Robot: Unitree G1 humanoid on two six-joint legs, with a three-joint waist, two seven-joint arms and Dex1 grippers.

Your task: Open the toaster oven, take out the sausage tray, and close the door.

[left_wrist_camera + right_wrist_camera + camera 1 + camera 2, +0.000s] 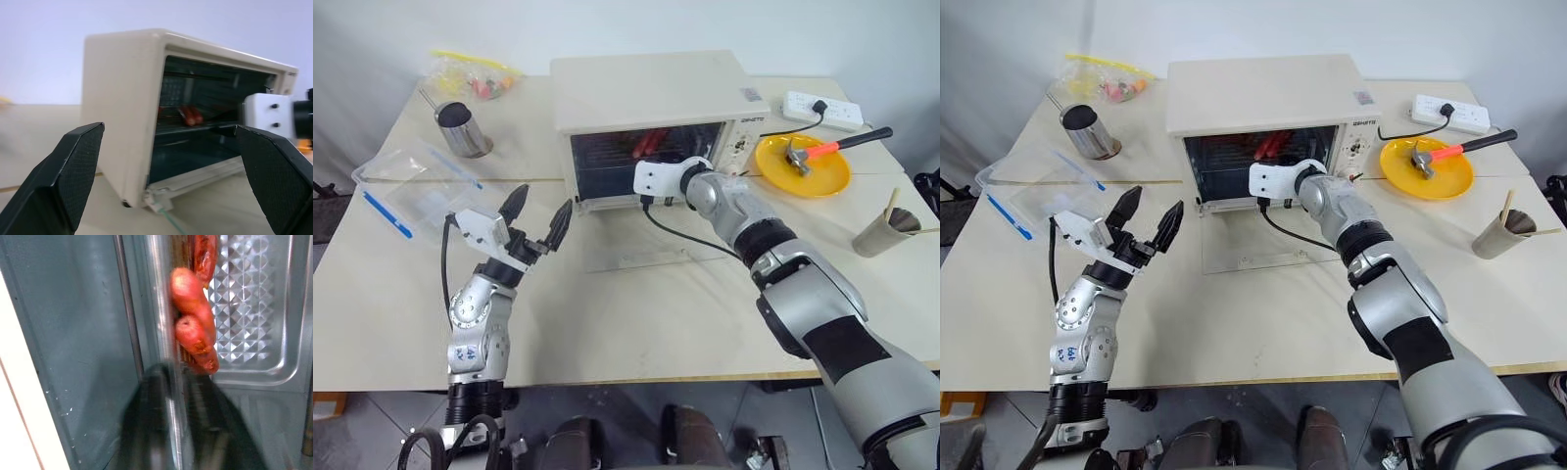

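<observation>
A: Door [1255,238] is down flat on the bench [636,323], glass pane lying out front of the oven [651,93]. Right claw [178,396] is reaching into the cavity, level with the rack.

B: And from the right wrist you can see it: the two black fingers are clenched on the front rim of the tray [247,323], one above, one below the metal edge. Sausages [195,328] sit just past the fingers, touching each other.

A: So from the claw the tray lies straight ahead, twelve o'clock, deeper into the oven. Its rim runs crosswise to the fingers, which I'd call a good bite for a straight pull.

B: Agreed. My read is the pull has to come back along six o'clock, out over the lowered door, keeping the tray flat or those sausages roll.

A: Left claw [536,223]?

B: Released, fingers spread wide, hanging well clear at the oven's eight o'clock, over bare bench. The right is plainly the nearer arm; the left looks free for the door afterwards.

A: Yellow plate [803,164] at three o'clock, with a hammer on it.
</observation>
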